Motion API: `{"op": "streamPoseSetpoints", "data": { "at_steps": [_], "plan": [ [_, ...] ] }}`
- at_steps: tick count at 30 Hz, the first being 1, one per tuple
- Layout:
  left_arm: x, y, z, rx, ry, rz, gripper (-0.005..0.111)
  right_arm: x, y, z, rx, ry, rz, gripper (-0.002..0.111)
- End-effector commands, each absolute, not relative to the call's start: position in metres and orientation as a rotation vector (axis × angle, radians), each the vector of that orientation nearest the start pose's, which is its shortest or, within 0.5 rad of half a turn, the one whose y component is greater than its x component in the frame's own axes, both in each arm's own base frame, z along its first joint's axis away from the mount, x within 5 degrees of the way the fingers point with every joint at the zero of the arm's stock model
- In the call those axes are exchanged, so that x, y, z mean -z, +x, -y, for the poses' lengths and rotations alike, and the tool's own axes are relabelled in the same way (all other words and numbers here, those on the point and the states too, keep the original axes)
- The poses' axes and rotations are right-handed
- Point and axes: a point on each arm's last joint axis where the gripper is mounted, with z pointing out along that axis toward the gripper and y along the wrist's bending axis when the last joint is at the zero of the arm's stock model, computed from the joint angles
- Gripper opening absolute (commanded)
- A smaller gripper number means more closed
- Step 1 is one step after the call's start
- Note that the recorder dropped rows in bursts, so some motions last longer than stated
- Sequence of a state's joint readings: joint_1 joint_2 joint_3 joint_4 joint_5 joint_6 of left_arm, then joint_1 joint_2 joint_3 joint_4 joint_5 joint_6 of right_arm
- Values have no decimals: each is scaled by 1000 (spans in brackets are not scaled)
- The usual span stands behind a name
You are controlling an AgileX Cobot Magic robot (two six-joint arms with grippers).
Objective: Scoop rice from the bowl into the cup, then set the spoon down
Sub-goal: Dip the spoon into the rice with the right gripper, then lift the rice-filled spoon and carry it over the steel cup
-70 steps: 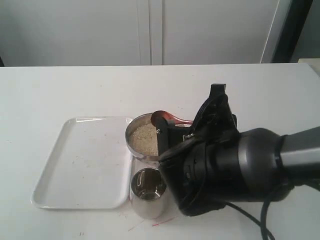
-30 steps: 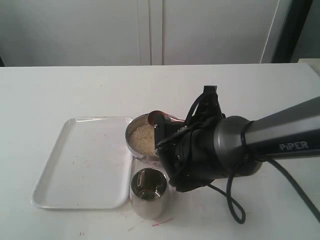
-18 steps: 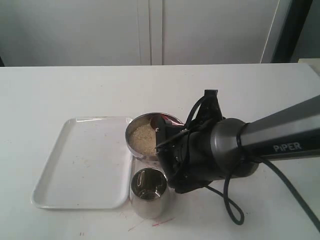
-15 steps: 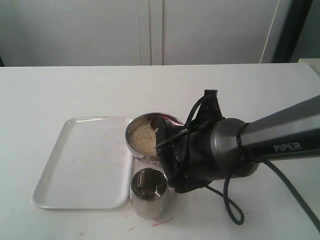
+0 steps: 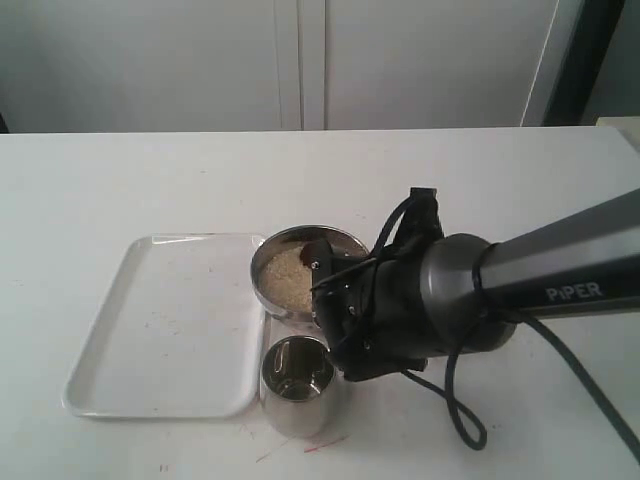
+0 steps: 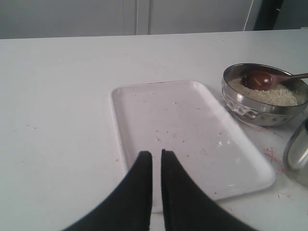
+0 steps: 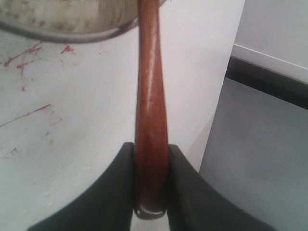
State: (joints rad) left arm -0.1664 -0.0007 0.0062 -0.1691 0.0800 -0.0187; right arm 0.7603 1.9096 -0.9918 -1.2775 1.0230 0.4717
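Note:
The shiny steel bowl holds off-white rice just right of the tray. In the left wrist view the reddish-brown spoon has its head resting on the rice inside the bowl. My right gripper is shut on the spoon's handle, near its end, outside the bowl's rim. The right arm hides the spoon in the exterior view. Near the table's front stands the steel cup, below the bowl, also seen as the cup. My left gripper is slightly open and holds nothing, over the tray.
A white rectangular tray with a few specks lies left of the bowl and cup, also shown as the tray. Red marks stain the table near the cup. The right arm's cable loops onto the table.
The spoon's head has come down from above the bowl's far rim into the bowl, onto the rice. The right arm dropped lower and drew back. Cup and tray are unmoved.

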Motion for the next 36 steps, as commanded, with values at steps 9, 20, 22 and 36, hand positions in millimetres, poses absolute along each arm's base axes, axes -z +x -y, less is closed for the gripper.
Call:
{"op": "streamPoseSetpoints", "data": {
  "at_steps": [9,20,22,36],
  "plan": [
    [-206,55,11,299,-8,-1566,14,-168,296,-188,1095,-1425,-2243,0],
    [-206,55,11,299,-8,-1566,14,-188,304,-183,842,-1363,-2500,0],
    [-206,55,11,299,-8,-1566,14,-195,306,-174,761,-1306,-2547,0],
    [-206,55,11,299,-8,-1566,14,-216,302,-162,300,-1125,-2686,0]
  ]
}}
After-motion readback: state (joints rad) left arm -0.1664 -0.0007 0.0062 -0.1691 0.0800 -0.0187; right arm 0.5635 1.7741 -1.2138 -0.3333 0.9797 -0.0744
